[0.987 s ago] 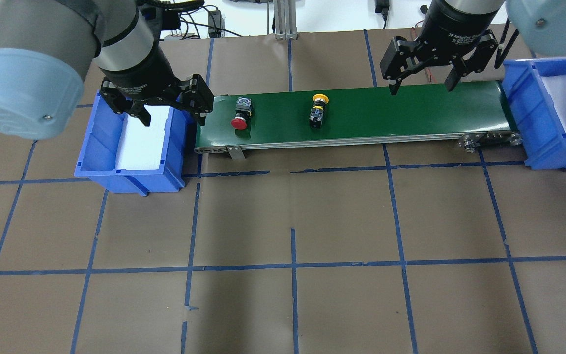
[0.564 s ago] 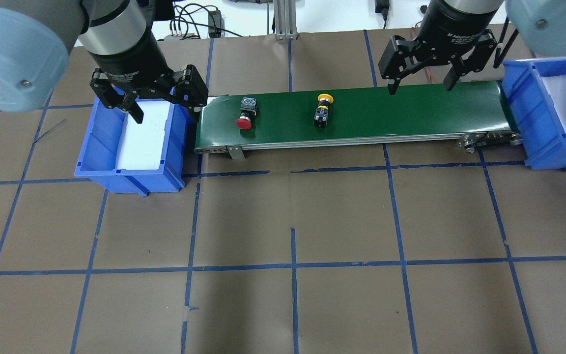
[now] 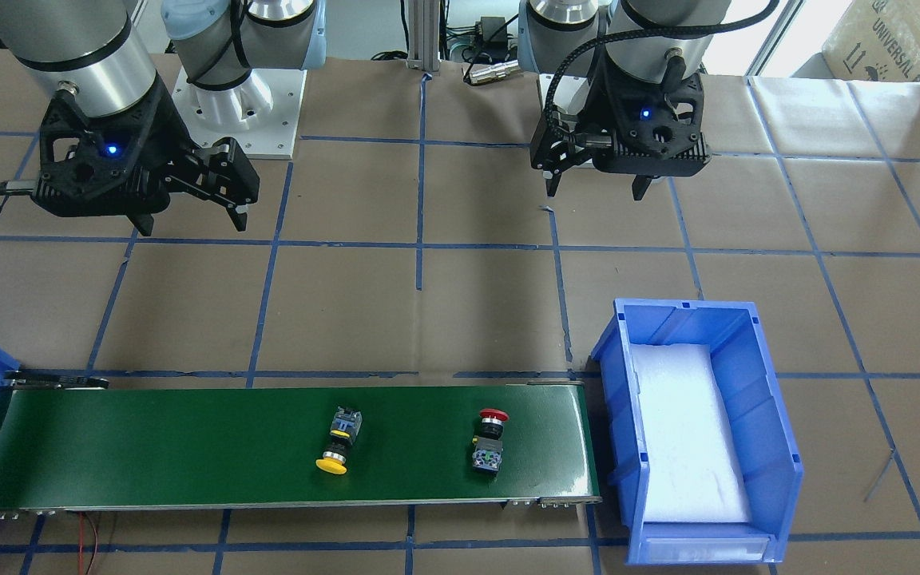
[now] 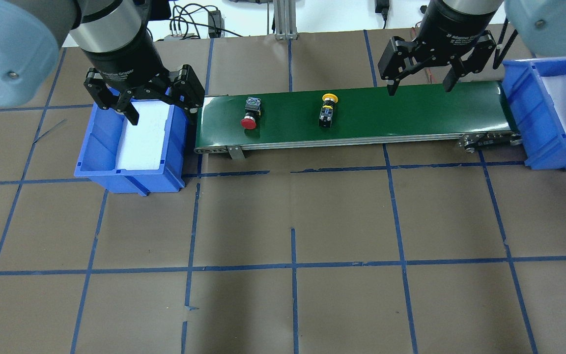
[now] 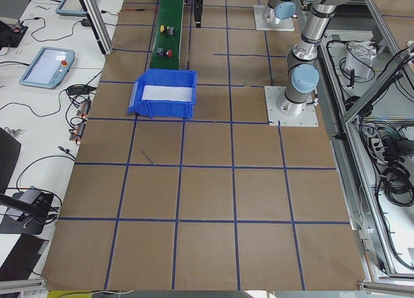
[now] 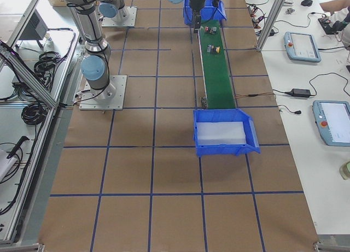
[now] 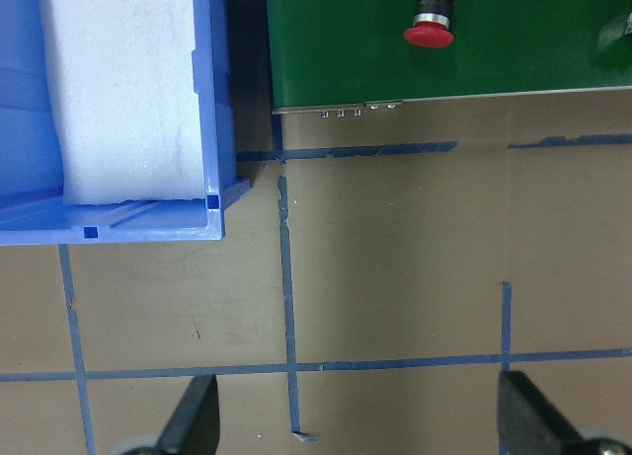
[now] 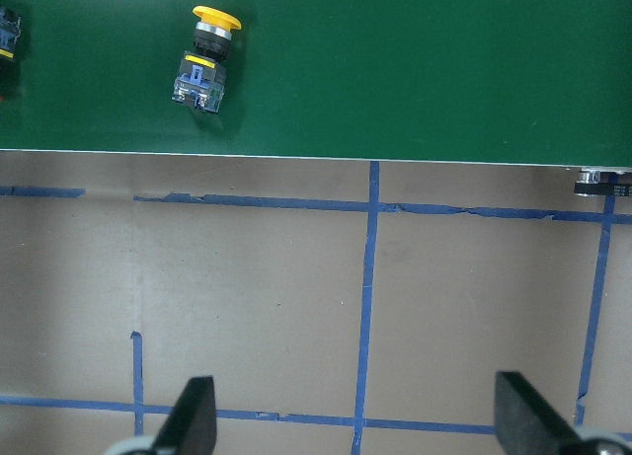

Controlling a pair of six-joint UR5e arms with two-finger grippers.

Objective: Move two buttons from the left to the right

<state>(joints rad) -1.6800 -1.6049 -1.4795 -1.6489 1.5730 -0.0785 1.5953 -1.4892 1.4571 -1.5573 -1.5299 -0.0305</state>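
A long green conveyor belt [image 4: 410, 113] is lying across the far part of the brown paper-covered desk [image 4: 293, 305], which is marked with a grid of blue tape. An open blue plastic bin is standing at each end of the belt. The left blue bin [image 4: 130, 179] is holding a white foam pad [image 4: 140, 142], and the right blue bin [image 4: 548, 152] is lined in white as well.

Both buttons are lying on their sides on the belt, well apart from each other. The red mushroom-capped push-button [image 4: 250, 114] is resting near the belt's left end, with its cap pointing toward the robot and its grey-black contact block pointing away. The yellow mushroom-capped push-button [image 4: 326, 110] is resting a little left of the belt's middle and is turned the other way, with its cap facing away from the robot.

The left end effector [image 4: 162, 114] is hanging in the air by the left blue bin and the belt's left end. Its two black fingers are spread wide and are grasping nothing. Its wrist camera is looking down on the bin's corner, the belt's edge and the red cap. The right end effector [image 4: 419, 88] is hovering above the desk on the robot's side of the right part of the belt, short of the right blue bin. It is likewise released and empty, and the yellow button is showing at the top left of its wrist view.
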